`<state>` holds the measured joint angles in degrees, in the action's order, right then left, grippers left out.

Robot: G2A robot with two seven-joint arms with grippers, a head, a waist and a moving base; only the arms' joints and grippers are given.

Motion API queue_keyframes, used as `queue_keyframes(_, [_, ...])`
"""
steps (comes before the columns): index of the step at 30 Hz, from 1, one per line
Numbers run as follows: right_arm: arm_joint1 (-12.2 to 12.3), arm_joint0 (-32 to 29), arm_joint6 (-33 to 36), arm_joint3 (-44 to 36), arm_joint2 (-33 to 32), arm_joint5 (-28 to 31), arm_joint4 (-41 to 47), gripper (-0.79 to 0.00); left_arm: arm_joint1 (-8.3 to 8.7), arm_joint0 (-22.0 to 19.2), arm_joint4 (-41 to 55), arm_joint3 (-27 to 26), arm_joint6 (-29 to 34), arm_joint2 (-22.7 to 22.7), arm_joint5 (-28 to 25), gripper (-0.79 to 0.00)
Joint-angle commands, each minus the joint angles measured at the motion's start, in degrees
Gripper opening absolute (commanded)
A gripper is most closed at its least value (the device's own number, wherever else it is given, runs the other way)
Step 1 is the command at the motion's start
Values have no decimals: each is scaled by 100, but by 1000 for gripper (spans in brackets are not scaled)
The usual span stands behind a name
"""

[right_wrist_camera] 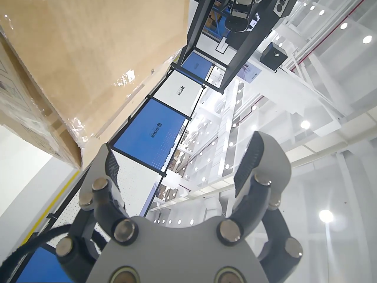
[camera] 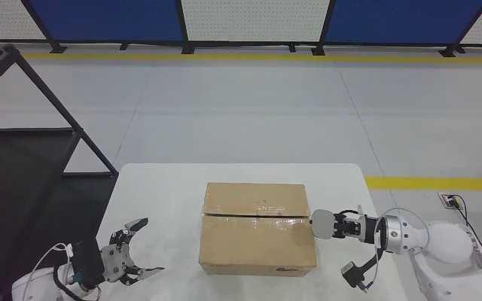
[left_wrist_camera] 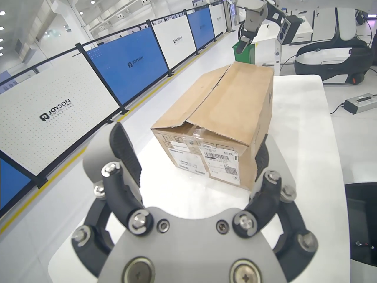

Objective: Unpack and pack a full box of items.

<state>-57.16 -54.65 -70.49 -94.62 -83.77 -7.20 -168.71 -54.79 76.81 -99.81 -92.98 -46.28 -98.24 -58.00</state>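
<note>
Left claw (camera: 151, 244) spread wide, gripping nothing, low over the tabletop (camera: 166, 196). The box (camera: 256, 235), flaps down, sits ahead of it, apart. Right claw (right_wrist_camera: 181, 157) is wide too and empty, one finger just beside the box's end; can't tell if it touches.

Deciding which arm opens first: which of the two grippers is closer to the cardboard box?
The right gripper: it sits at the end of the brown cardboard box. The left gripper is apart from it, near the white table's corner.
</note>
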Motion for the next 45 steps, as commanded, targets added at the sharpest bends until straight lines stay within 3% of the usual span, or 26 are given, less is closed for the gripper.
queue_keyframes(1, [-1, -41, 61, 11, 44, -10, 9, 0, -6, 15, 59, 6, 44, 15, 54, 0])
queue_keyframes(9, [59, 123, -390, 685, 98, -141, 512, 0, 32, -100, 1116, 333, 373, 209, 0, 0])
queue_keyframes(14, [85, 265, -671, 1198, 120, 392, 1211, 0, 125, -209, 1306, 486, 666, 291, 0, 0])
queue_keyframes(20, [102, 447, -975, 1485, 197, 582, 1875, 0, 188, -263, 1290, 465, 794, 391, 0, 0])
queue_keyframes(28, [178, 701, -1010, 1616, 327, 660, 1530, 0, 223, -262, 1258, 475, 753, 448, 0, 0])
queue_keyframes(45, [236, 616, -896, 1452, 349, 732, 1722, 0, 216, -197, 1345, 356, 849, 485, 89, 0])
